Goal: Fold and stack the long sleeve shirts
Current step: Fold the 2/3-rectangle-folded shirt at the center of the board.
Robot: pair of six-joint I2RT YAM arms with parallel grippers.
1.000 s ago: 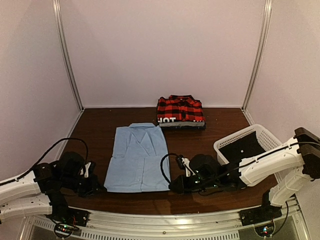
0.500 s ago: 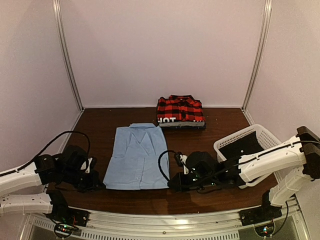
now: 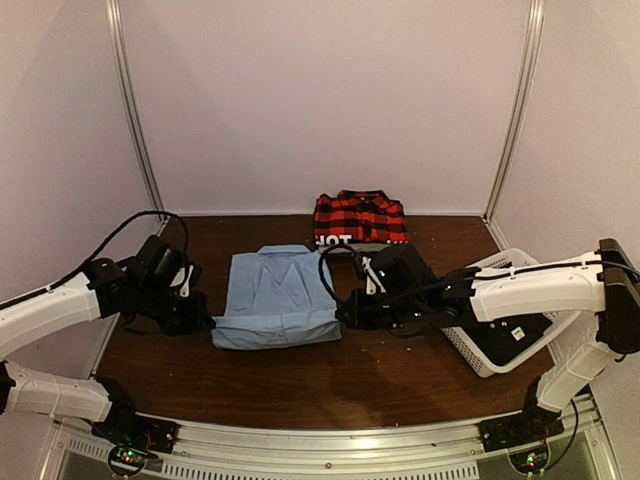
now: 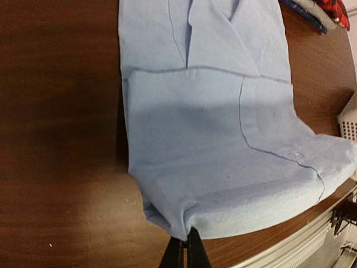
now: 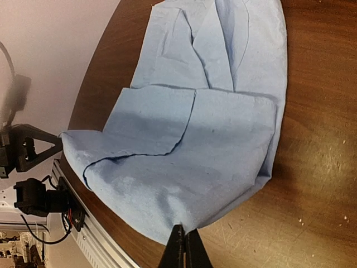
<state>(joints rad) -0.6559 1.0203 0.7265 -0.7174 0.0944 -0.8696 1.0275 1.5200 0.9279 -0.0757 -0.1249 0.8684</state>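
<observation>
Left arm point(image 3: 55, 308) reaches in from frame left, right arm point(image 3: 525, 290) from frame right, both low; left gripper point(image 3: 204, 322) and right gripper point(image 3: 344, 313) each pinched tight on light blue shirt point(image 3: 275, 298) edge.

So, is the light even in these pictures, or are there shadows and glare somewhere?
Top external view: dim and a little soft, with glare on the metal rail at the near edge. Left wrist view: a dark shadow band crosses the blue shirt and the table. Right wrist view: the shirt is sharp, with a soft shadow on its folded part.
</observation>
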